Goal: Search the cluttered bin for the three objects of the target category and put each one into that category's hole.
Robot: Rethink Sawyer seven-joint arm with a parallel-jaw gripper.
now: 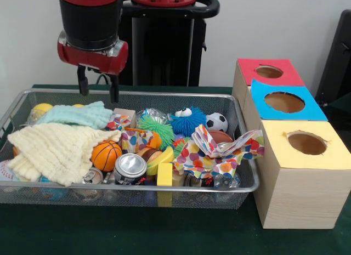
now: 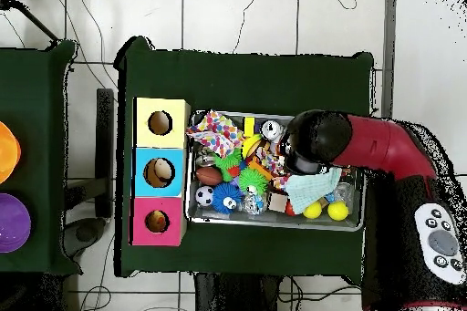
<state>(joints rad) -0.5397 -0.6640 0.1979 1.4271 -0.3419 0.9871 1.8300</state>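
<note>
Rubbery basketball (image 1: 106, 155) at the bin's (image 1: 137, 96) six o'clock looks light and squashy, so I'd pinch its middle with my empty, spread end effector (image 1: 98, 86).

On the table (image 1: 164, 233), three boxes (image 1: 299, 173) stand at the bin's (image 1: 131, 203) 3 o'clock; the end effector (image 1: 98, 86) hangs over its middle, a little to the left.

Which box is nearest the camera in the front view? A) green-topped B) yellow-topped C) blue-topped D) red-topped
B: the yellow-topped box sits frontmost in the row, with the blue-topped box behind it and the red-topped box farthest back.
</note>
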